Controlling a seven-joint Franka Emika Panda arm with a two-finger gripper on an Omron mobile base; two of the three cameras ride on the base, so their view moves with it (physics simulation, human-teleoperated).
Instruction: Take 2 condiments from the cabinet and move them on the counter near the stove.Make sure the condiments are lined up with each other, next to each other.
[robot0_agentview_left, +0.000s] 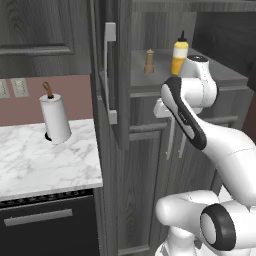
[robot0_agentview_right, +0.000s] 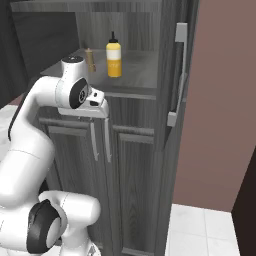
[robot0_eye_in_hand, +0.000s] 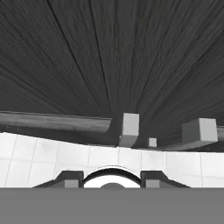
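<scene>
Condiments (robot0_agentview_left: 179, 56) stand on the cabinet (robot0_agentview_left: 150, 165) shelf; hand (robot0_eye_in_hand: 112, 177) empty, fingers apart.

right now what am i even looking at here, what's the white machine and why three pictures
The white machine is a robot arm on a base that can drive, in a rendered kitchen. Two pictures come from cameras on that base, behind the arm to its left and right. The third comes from a camera on the hand, looking down along the cabinet doors at a white tiled floor. On the cabinet shelf stand a yellow bottle and, beside it but apart, a small brown pepper mill. To the left, a paper-towel roll stands on the marble counter. The gripper is open and holds nothing.
</scene>
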